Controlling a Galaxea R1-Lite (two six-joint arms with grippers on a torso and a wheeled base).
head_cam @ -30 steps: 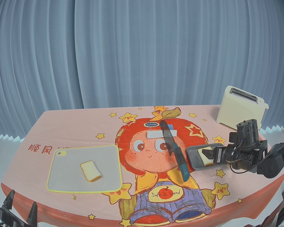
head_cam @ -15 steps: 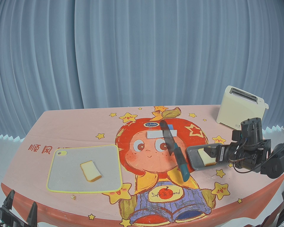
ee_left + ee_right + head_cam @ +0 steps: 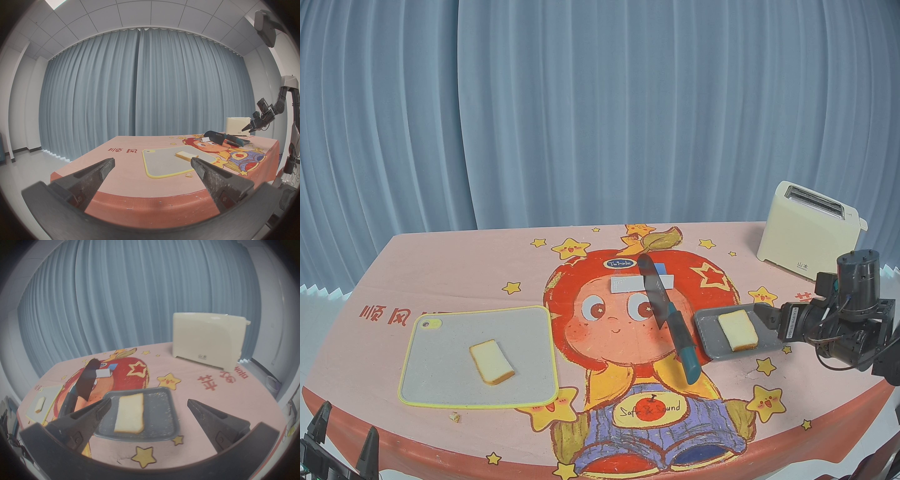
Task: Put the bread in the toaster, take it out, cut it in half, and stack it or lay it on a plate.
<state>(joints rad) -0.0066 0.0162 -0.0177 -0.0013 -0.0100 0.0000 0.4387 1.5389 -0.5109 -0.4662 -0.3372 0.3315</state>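
The right hand (image 3: 764, 312) is spread wide with nothing between its fingers. It hangs at the right side of the worktop (image 3: 456, 269), just beside the right end of the grey plate (image 3: 706, 334) and pointing across it. It is apart from the bread on the plate. In the right wrist view the plate lies ahead, between the two open fingers.

One half slice of bread (image 3: 737, 330) lies flat on the plate, a little toward the left of it. The other half slice (image 3: 492, 361) lies flat on the yellow-rimmed cutting board (image 3: 444, 362), well apart from the first, on the left side of the worktop. A small crumb (image 3: 454, 417) sits on the worktop just off the board's near edge.

The knife (image 3: 670, 315) lies between the board and the plate. Its teal handle points toward the near edge and ends just beside the plate's left end. Its dark blade crosses a small white and blue block (image 3: 625, 284) farther back.

The cream toaster (image 3: 807, 234) stands upright at the far right corner of the worktop, behind the right hand and apart from the plate. Its slots face up; whether anything is inside them cannot be told.

The left hand (image 3: 152, 161) is also spread and holds nothing. It sits low, off the near left corner of the worktop, well apart from the board.

A blue-grey curtain (image 3: 600, 112) hangs behind the worktop.
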